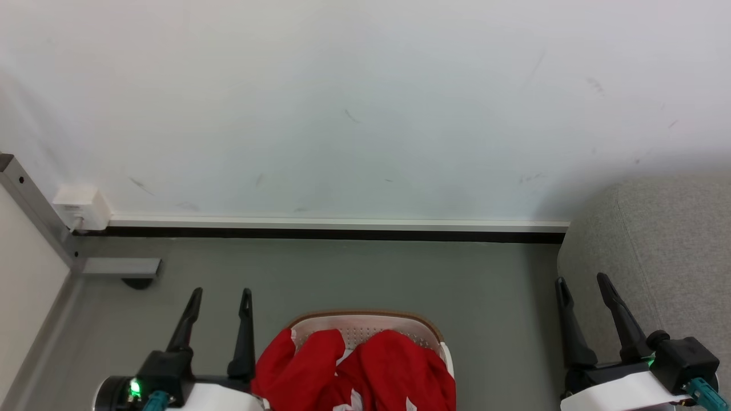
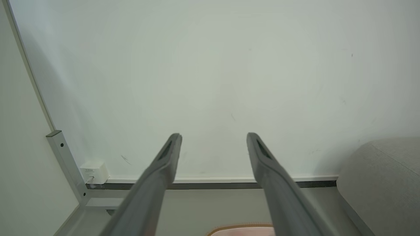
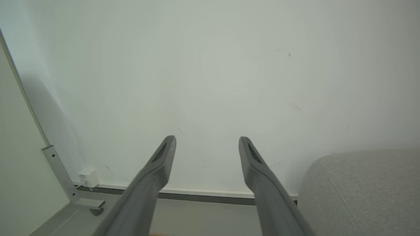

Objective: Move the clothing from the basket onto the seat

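Observation:
Red clothing (image 1: 365, 371) with white patches is heaped in the white basket (image 1: 440, 339) with a brown rim, low in the middle of the head view. The basket's rim (image 2: 242, 228) peeks in at the bottom of the left wrist view. The grey seat (image 1: 662, 251) stands at the right, also seen as the seat (image 2: 384, 183) and the seat (image 3: 361, 190) in the wrist views. My left gripper (image 1: 221, 297) is open, just left of the basket. Beside the seat's edge my right gripper (image 1: 583, 282) is open. Both are empty, as the left gripper (image 2: 213, 136) and right gripper (image 3: 206, 139) show against the wall.
A white wall (image 1: 365, 103) with a baseboard (image 1: 337, 227) runs across ahead. A white wall box (image 1: 83, 205) and a grey metal post (image 1: 34, 211) with a foot stand at the left. Grey floor (image 1: 365, 274) lies between basket and wall.

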{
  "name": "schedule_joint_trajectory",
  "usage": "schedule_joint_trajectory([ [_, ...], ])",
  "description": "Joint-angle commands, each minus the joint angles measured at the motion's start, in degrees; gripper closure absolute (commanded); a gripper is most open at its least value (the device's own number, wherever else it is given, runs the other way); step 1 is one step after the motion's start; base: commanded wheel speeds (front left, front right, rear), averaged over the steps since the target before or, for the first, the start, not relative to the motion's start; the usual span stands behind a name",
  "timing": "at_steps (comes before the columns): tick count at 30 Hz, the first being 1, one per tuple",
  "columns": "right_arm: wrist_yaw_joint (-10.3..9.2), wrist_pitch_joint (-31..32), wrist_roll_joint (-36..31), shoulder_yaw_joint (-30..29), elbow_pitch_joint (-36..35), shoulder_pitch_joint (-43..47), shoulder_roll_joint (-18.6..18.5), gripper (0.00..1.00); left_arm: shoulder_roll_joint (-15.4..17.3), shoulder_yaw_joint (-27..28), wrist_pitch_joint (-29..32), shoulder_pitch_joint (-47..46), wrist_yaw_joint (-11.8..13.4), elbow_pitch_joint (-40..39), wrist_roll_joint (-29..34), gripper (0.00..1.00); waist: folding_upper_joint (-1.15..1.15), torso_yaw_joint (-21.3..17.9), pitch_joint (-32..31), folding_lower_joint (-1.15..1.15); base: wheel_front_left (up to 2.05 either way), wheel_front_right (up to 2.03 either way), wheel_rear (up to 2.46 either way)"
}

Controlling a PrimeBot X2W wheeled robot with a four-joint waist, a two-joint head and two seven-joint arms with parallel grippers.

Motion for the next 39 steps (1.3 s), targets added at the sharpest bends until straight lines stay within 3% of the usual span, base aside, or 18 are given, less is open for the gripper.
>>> schedule_joint_trajectory([
  [1, -0.12, -0.58, -1.45, 0.19, -0.33, -0.62, 0.00, 0.00, 0.28, -0.11, -0.51, 0.77, 0.25, -0.17, 1.89, 0.00, 0.00, 0.02, 0.01, 0.00, 0.00, 0.00, 0.00],
  [39, -0.12, -0.43, -1.39, -0.17, 1.42, -1.19, 0.02, 0.00, -0.09, 0.21, -0.48, 0.31, 0.80, -0.03, 0.82, 0.00, 0.00, -0.71, 1.13, 0.00, 0.00, 0.00, 0.00],
])
